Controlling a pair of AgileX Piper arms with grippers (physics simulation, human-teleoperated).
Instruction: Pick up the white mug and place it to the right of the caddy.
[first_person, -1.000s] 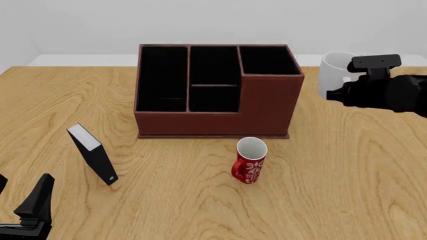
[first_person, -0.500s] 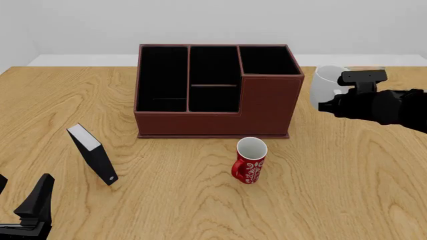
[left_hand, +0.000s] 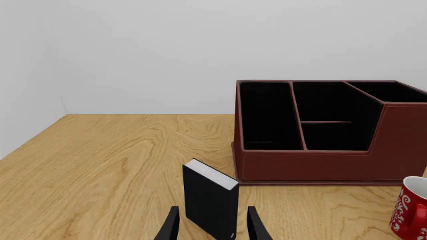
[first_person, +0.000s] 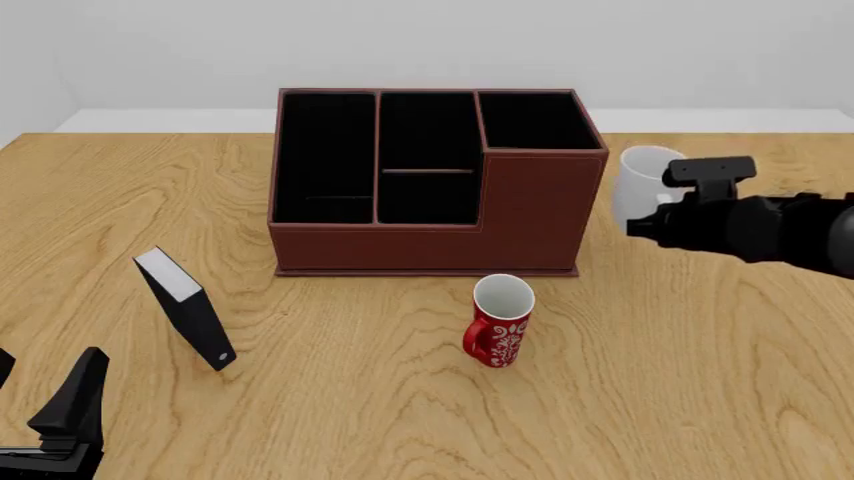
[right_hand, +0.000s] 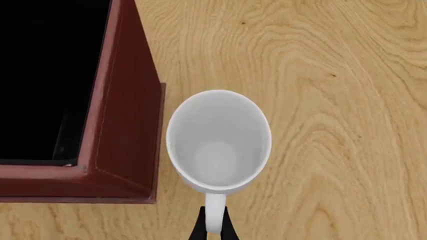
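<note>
The right gripper (right_hand: 212, 231) is pinched shut on the loop handle of the white mug (first_person: 642, 178), which sits upright just to the right of the caddy (first_person: 427, 185), near its taller end — whether its base rests on the table (first_person: 694, 340) is hard to tell. To finish well, lower straight down, keep the rim level, and leave a clear gap beside the caddy wall before letting go — then back off along the handle. The left gripper (left_hand: 212, 227) stands open, holding nothing, facing the black book-like box (left_hand: 211, 199)
</note>
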